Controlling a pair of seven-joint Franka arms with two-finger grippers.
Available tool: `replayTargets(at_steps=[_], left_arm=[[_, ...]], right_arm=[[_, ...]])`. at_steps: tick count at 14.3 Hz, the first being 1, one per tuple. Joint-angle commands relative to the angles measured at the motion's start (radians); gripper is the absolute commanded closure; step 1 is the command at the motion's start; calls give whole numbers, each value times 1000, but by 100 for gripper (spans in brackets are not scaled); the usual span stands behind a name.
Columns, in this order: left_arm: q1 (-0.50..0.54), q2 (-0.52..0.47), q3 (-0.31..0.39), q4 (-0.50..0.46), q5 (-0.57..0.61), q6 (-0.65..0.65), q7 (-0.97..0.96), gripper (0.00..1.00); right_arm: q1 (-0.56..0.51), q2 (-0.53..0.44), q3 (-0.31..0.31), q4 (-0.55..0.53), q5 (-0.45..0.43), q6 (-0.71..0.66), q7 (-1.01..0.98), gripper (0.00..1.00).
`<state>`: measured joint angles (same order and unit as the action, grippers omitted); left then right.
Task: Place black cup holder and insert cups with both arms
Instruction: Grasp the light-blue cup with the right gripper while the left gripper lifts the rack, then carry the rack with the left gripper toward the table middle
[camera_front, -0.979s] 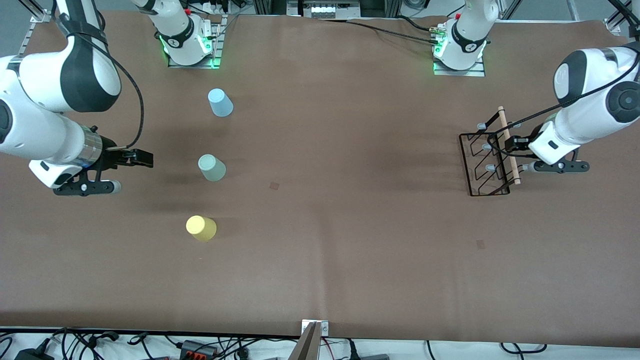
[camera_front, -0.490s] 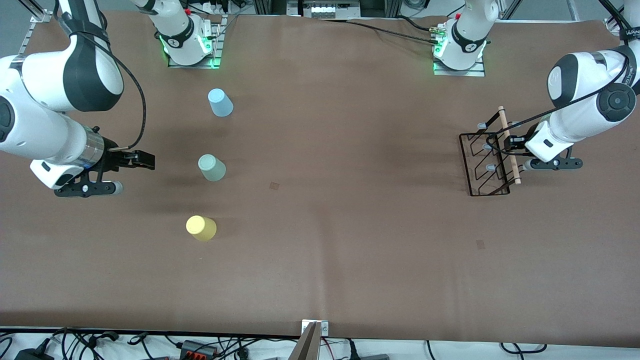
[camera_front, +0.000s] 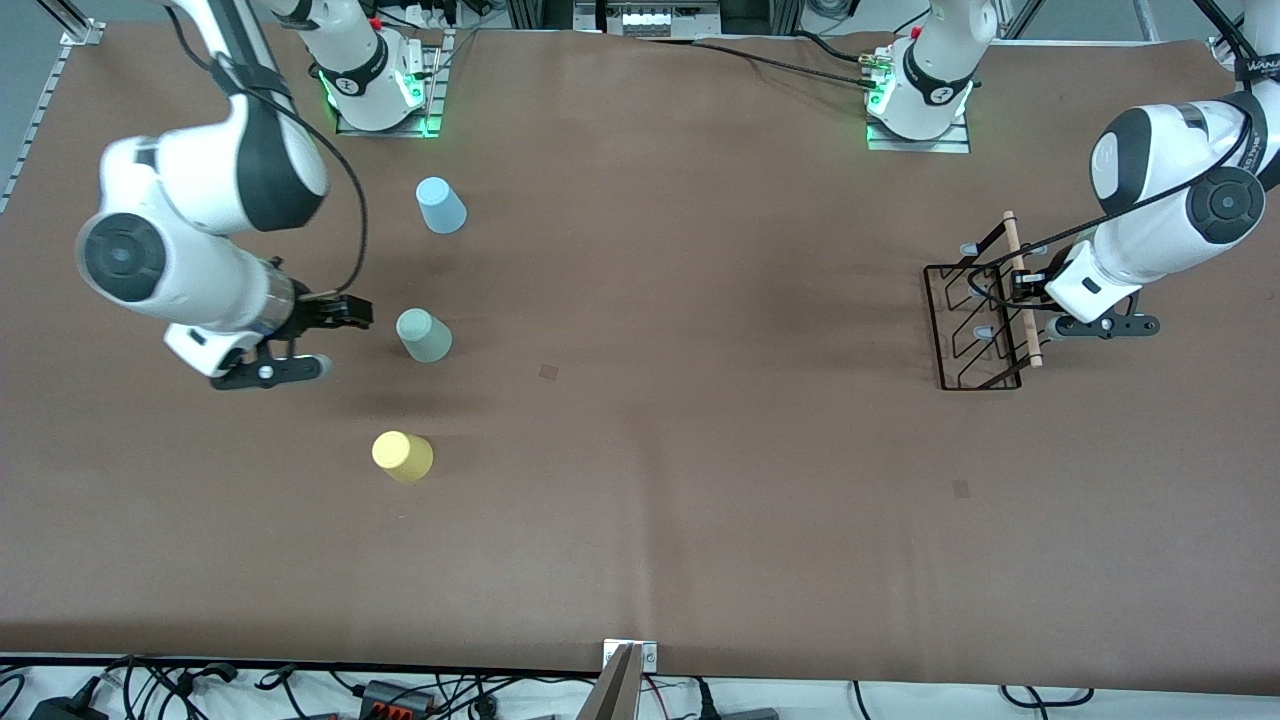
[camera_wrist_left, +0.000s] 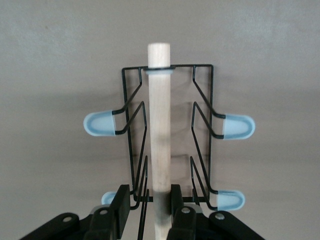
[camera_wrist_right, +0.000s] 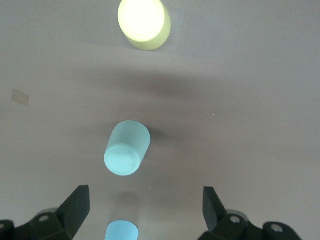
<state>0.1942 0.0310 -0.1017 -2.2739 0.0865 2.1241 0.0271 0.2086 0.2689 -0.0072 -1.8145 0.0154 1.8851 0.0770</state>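
Yellow cup (camera_front: 403, 456): you find it nearest the front camera, upside down on the brown table (camera_front: 700, 500), toward the right arm's end.
Mint green cup (camera_front: 424, 335): you see it farther from the camera than the yellow one, also inverted, base up.
Right gripper (camera_front: 345, 312): it sits just beside the mint green cup, high over the table on the side toward the right arm's end; its fingers (camera_wrist_right: 77, 202) stand wide apart and hold nothing.
Black cup holder (camera_front: 975, 325): it is toward the left arm's end of the table. Its wooden rod (camera_front: 1022, 290) is the long axis and runs from nearer the camera to farther from it, tilted slightly; the grey-tipped prongs (camera_wrist_left: 102, 123) stick out to both sides of the rod.
Left gripper (camera_wrist_left: 152, 205): you have its fingers narrowed on either side of the wooden rod, at or almost at its surface; you cannot tell whether they clamp it.
Light blue cup (camera_front: 440, 205): farthest from the camera, inverted, in line with the other two cups.
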Motion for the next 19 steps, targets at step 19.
replayTargets(at_steps=[19], left_arm=[[-12,188,-484,485,-103,-360,-312,99]], right_arm=[[78,110,-3,-177,132,255,184,0]])
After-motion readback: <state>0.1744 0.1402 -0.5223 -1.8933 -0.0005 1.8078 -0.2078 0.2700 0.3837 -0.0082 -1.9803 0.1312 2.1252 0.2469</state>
